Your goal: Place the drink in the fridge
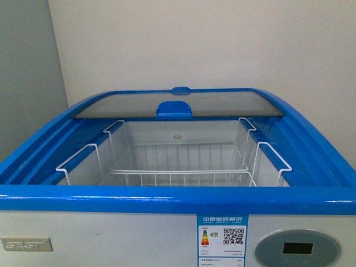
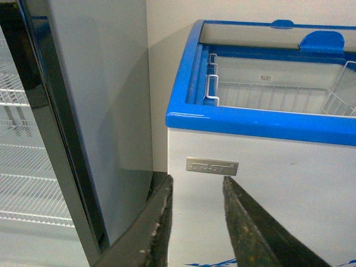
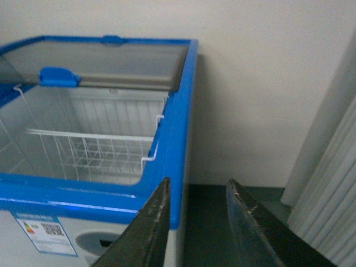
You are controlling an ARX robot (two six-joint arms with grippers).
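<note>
— So where do we stand with the fridge [image 1: 167, 200]?

— It's right in front of me, and its glass lid [image 1: 178, 104] is slid to the back, so the front half is open. I'd judge the opening step done. Inside I see the white wire basket [image 1: 181, 164] hanging from the blue rim [image 1: 178, 193], and nothing lies in it that I can make out.

— And the drink?

— Nowhere in any of my three views. It's not in the basket, not on the rim, and not in either of my grippers. So the main part of the task, as I judge it, is yet to do: find the bottle, grasp it, lower it in.

— Your grippers?

— My left gripper [image 2: 197, 222] is spread with nothing between its fingers, hanging in front of the fridge's white front wall below the small metal badge [image 2: 212, 166]. My right gripper [image 3: 194, 222] is likewise spread and bare, near the fridge's right corner.

— What can't you see?

— The fridge floor under the basket is hidden, and the part under the glass is dim. The tall grey cabinet [image 2: 100, 111] beside my left arm is cut off. The energy label [image 1: 222, 240] and control panel [image 1: 297, 248] are cropped and unreadable.
</note>
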